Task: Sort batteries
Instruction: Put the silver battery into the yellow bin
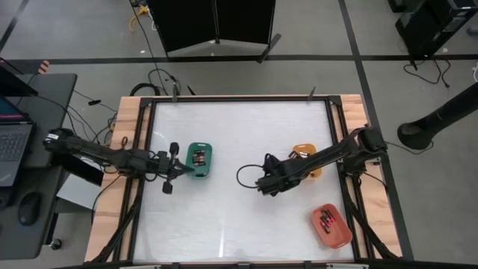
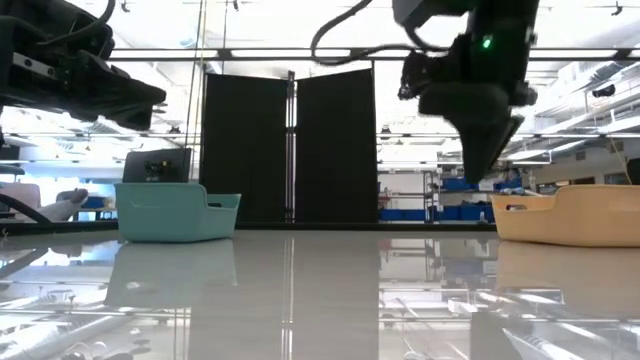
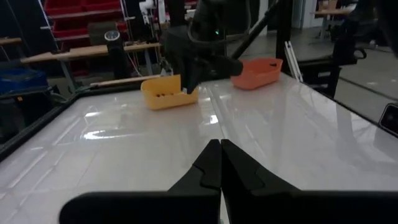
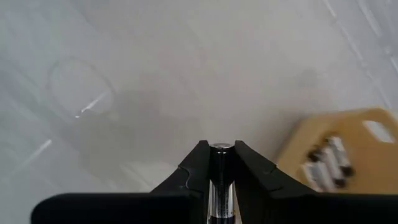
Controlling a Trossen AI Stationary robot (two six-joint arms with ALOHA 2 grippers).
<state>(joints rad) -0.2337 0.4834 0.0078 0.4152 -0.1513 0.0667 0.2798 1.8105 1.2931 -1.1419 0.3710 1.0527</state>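
My right gripper hangs above the middle of the table, shut on a small silvery battery. It is just left of the yellow tray, which holds several batteries. My left gripper is shut and empty, pointing level just off the green tray's left side. More batteries lie in the green tray and in the red tray at the near right. My right gripper pinches the battery's body between its two fingers, with the battery lying along them. Its silvery end shows at the fingertips. The fingers slant steeply down from above, and the battery is lifted clear of the table.
The white tabletop lies bare between the trays. A wooden frame with dark rails borders the table. Black panels stand beyond the far edge.
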